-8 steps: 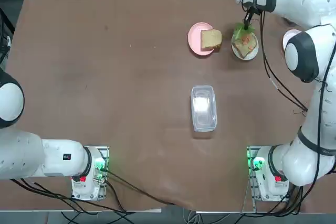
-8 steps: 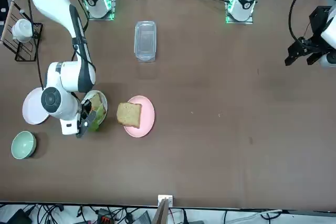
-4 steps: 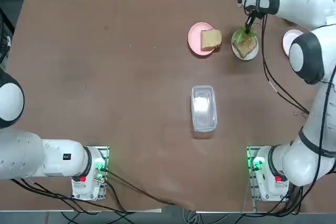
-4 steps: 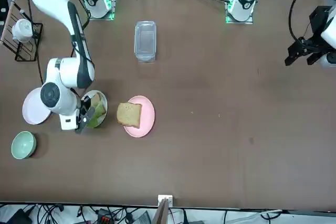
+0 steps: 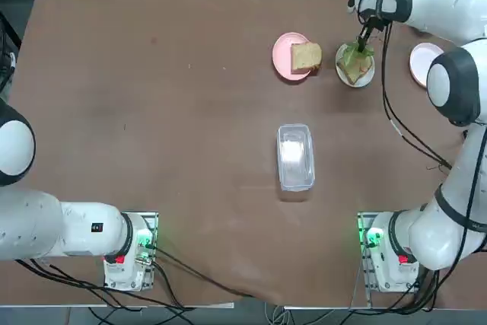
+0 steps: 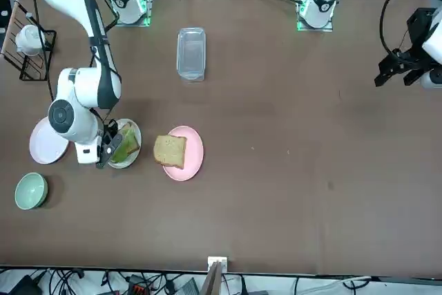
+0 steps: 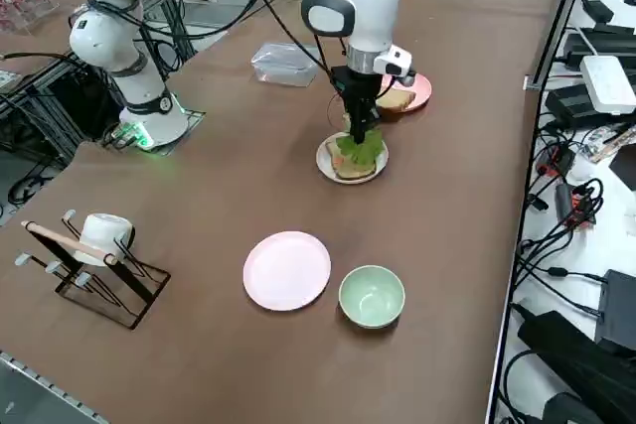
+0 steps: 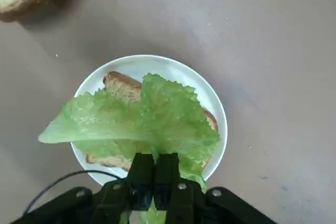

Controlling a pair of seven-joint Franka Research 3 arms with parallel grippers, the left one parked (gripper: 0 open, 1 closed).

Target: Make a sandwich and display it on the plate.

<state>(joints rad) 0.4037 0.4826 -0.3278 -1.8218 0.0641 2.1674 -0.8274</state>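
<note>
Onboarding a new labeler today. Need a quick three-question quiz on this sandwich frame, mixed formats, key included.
1. True or false: the second bread slice already tops the bread slice on the white plate.
2. What do the right gripper fingers pinch? A) lettuce leaf B) green bowl C) clear container
3. Which plate carries the second bread slice?

Key:
1. False, it lies on the pink plate.
2. A
3. The pink plate beside the white plate.

green lettuce (image 8: 142, 116), tan brown-crusted bread (image 8: 122, 86), white plate (image 8: 212, 103), pink plate (image 5: 282, 57)
</note>
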